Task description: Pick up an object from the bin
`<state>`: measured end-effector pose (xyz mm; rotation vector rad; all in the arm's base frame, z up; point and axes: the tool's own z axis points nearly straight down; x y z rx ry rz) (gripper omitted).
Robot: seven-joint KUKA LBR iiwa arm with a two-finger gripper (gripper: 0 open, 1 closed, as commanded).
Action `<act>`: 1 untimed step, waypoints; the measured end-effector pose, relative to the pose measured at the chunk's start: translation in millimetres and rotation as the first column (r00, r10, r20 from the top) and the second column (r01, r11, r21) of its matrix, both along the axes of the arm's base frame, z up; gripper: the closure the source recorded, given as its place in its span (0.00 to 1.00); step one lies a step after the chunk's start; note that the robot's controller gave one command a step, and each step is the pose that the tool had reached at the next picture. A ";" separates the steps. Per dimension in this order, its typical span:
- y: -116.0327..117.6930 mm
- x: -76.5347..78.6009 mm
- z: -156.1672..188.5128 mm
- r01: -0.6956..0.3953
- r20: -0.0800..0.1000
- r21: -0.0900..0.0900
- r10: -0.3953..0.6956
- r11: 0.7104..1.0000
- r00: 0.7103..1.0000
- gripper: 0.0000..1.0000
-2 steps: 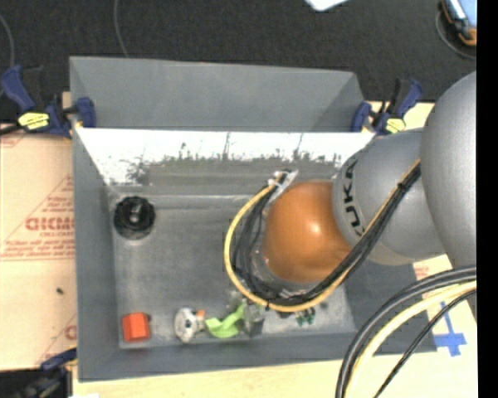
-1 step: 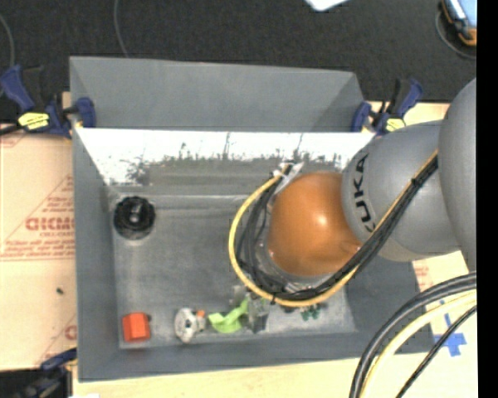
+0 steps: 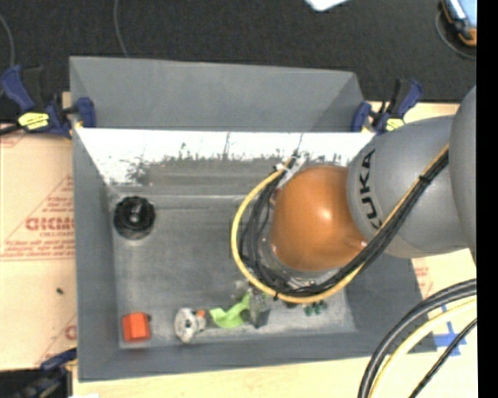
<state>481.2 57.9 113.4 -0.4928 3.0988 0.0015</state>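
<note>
The gripper [image 3: 256,307] is low at the near wall of the bin [image 3: 191,255], under the arm's orange cover; whether it is wide or narrow cannot be told. A green piece [image 3: 230,315] lies against its left side (touching, as far as can be seen). Farther left are a white lump [image 3: 187,322] and then an orange block [image 3: 135,327]. A black knob [image 3: 134,215] sits well apart, up and left. Dark bits [image 3: 315,308] lie just right.

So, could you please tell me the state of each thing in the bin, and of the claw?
Black round knob: lying flat, upper left, alone.
Orange block: resting lower left, untouched.
Whitish small piece: lying just right of the orange block.
Green piece: lying right beside the claw; contact unclear.
Claw: down low, by the green piece.
</note>
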 end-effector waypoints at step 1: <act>-0.2 -0.1 9.8 0.001 0.000 0.000 -0.001 1.000 1.000 1.00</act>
